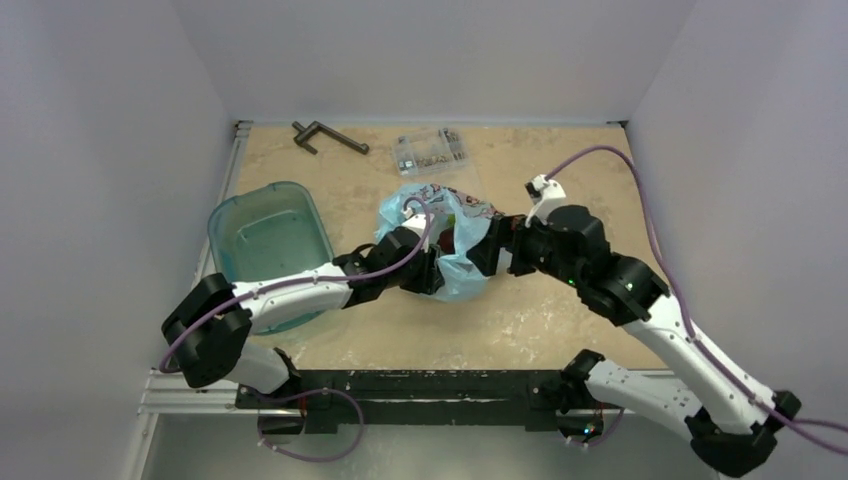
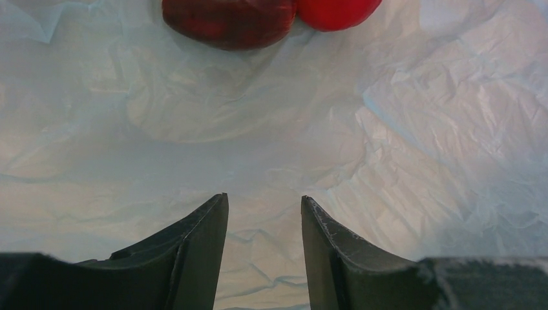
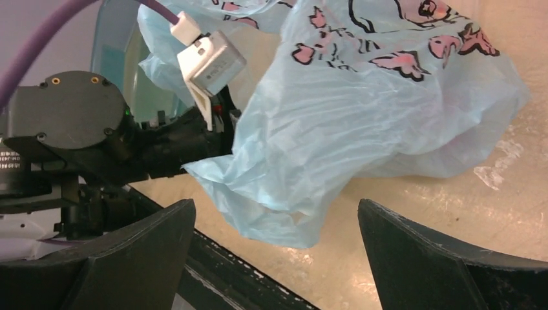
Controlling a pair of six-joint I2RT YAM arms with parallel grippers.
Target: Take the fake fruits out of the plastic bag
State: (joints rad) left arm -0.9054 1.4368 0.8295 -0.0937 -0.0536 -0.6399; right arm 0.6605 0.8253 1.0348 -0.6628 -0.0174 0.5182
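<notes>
left gripper point(image 2: 263, 201), closest to its camera, reaches inside the plastic bag point(image 2: 420, 129) with its fingers half spread and nothing between them. a dark red apple point(image 2: 226, 22) and a brighter red fruit point(image 2: 336, 11) lie just ahead on the crumpled plastic. right gripper point(image 3: 276, 210) is outside, spread wide, and the bag's loose lower edge lies beyond its jaws, not pinched. no fruit shows out on the surface point(image 1: 560, 320), so i judge that all the taking out is left. thin folds may get in the way. a teal tub point(image 1: 268, 235), a clear parts box point(image 1: 432, 150) and a dark metal tool point(image 1: 328, 138) lie well apart.
</notes>
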